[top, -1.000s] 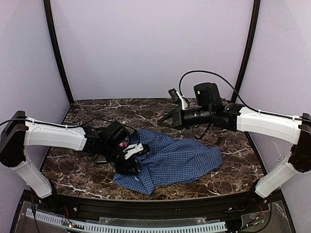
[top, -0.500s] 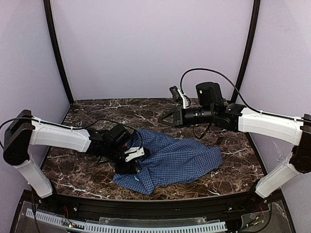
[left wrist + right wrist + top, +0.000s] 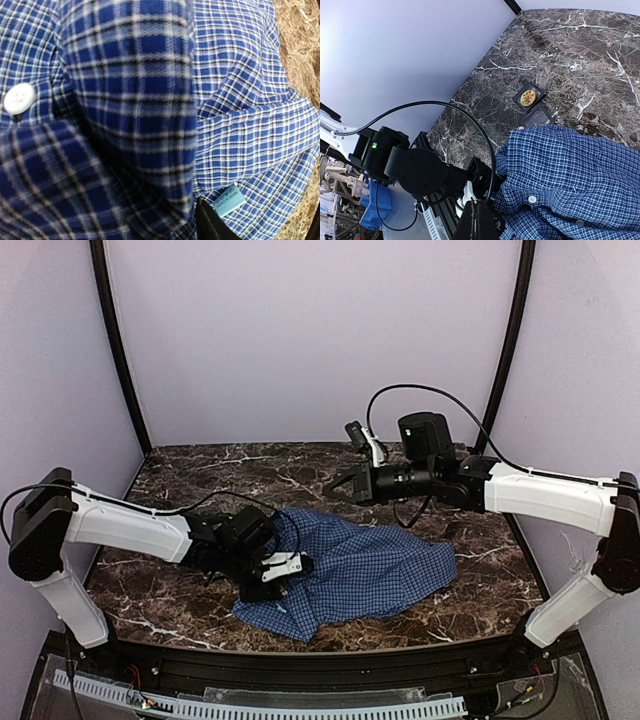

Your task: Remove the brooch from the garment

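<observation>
**While left fingers (image 3: 206,229) meet shirt (image 3: 380,565), right fingers (image 3: 476,220) hang clenched**

Our blue checked shirt lies crumpled on the marble table (image 3: 200,470). We cannot tell whether the left fingers grip its left edge. The right fingers hover empty above the table.

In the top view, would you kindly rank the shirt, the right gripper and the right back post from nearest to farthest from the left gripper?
1. Shirt: right under the left gripper.
2. Right gripper: raised, behind and to the right.
3. Right back post: at the far right corner.
</observation>
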